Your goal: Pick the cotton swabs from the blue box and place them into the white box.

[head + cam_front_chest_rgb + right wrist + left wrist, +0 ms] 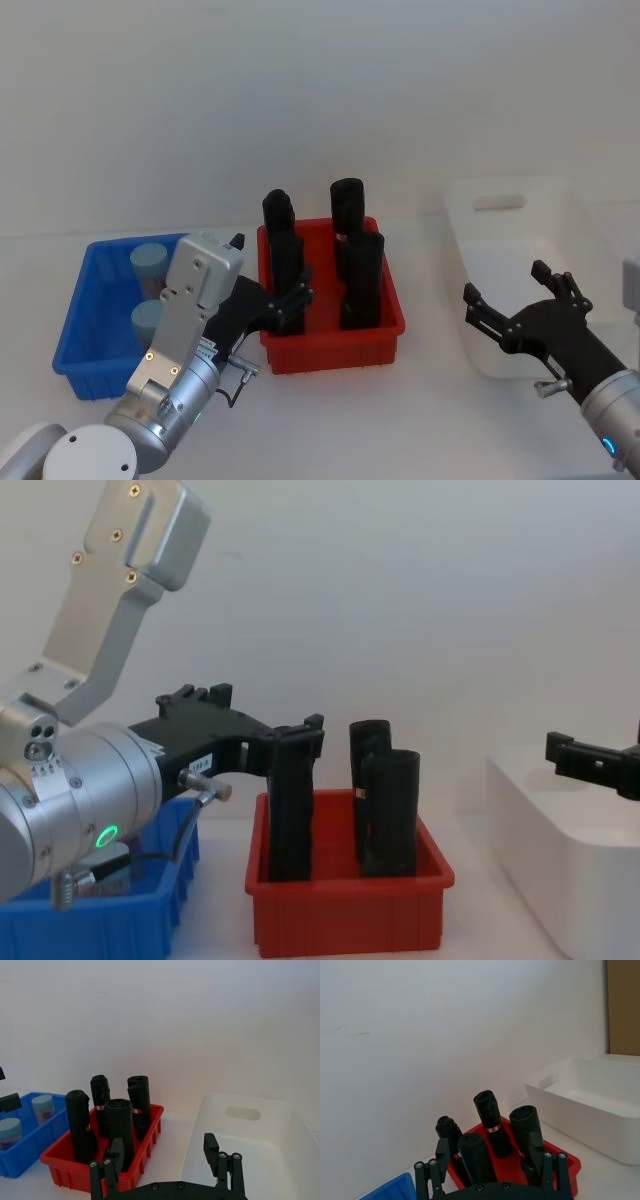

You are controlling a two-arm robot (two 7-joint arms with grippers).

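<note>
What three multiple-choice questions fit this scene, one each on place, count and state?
1. Where is the red bin? A. Between the blue box and the white box. B. Behind both. C. Inside the white box.
2. How many jars of cotton swabs are in the blue box? A. One. B. Two. C. Four.
3. The right gripper is: A. Shut on a jar. B. Shut on a black roll. C. Open, empty.
1 A: red stands in the middle of the row. 2 B: two pale blue lids show. 3 C: its jaws stand apart, holding nothing.
</note>
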